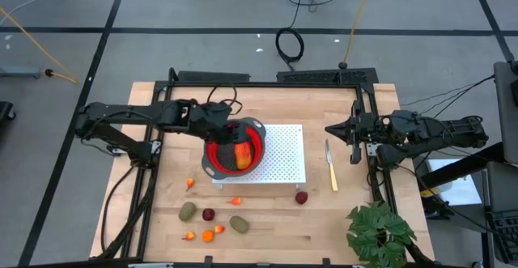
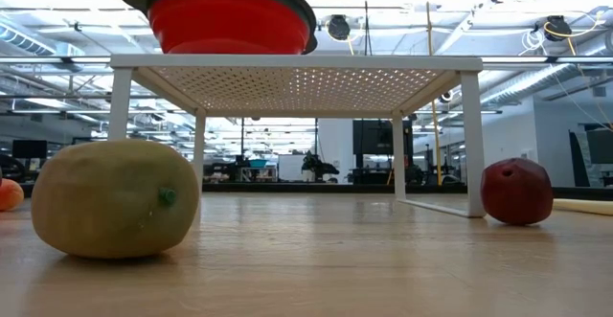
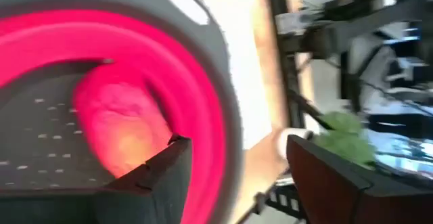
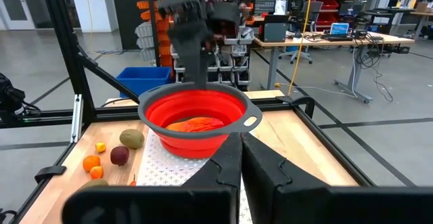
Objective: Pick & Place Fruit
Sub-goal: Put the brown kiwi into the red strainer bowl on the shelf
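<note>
The red-orange mango lies inside a red collapsible bowl, which stands on a white perforated rack. My left gripper hovers open just above the bowl's rim, with nothing between its fingers. On the table nearer the front lie two olive-brown ovals, two dark red balls and several small orange bits. My right gripper waits shut at the table's right side.
A yellow-handled knife lies right of the rack. A green leafy plant stands at the near right corner. In the low view, an olive oval and a dark red ball rest on the wood in front of the rack's legs.
</note>
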Tool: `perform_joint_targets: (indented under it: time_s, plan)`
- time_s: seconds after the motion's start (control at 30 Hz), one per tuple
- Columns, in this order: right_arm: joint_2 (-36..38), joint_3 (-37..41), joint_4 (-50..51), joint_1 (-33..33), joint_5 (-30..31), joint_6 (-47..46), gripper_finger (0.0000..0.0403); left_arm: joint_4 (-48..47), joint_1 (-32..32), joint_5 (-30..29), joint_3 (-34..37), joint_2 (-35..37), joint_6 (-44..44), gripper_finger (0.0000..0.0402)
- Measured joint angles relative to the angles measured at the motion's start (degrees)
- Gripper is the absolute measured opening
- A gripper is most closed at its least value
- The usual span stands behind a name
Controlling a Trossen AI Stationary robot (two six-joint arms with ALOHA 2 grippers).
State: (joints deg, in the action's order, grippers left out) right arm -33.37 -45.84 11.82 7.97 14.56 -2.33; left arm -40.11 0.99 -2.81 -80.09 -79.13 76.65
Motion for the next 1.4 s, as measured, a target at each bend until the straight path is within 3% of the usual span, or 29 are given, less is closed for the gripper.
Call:
perform_joint_targets:
  time_s: [0.37,0.57,0.87,1.13,1.4]
  plan:
    - [0.0,0.0,0.09,0.0,0.0,0.0,0.0001,0.7,4.15,-0.66,0.0,3.65,-3.4,0.0137]
    - [-0.01,0.0,0.39,0.0,0.01,0.0,0.0002,-1.56,7.32,2.08,-0.04,4.81,-2.92,0.0098]
    - [-0.01,0.0,0.41,0.0,0.05,0.0,0.0001,-2.85,14.99,6.49,-0.08,7.91,-5.22,0.0053]
    - [-0.01,0.0,0.41,0.0,0.05,0.0,0.0002,-3.03,23.57,7.45,-0.04,7.6,-1.2,0.0004]
    - [0.15,0.0,1.46,0.0,-0.12,0.65,0.0001,-3.38,31.01,0.94,-0.04,6.57,5.15,0.0003]
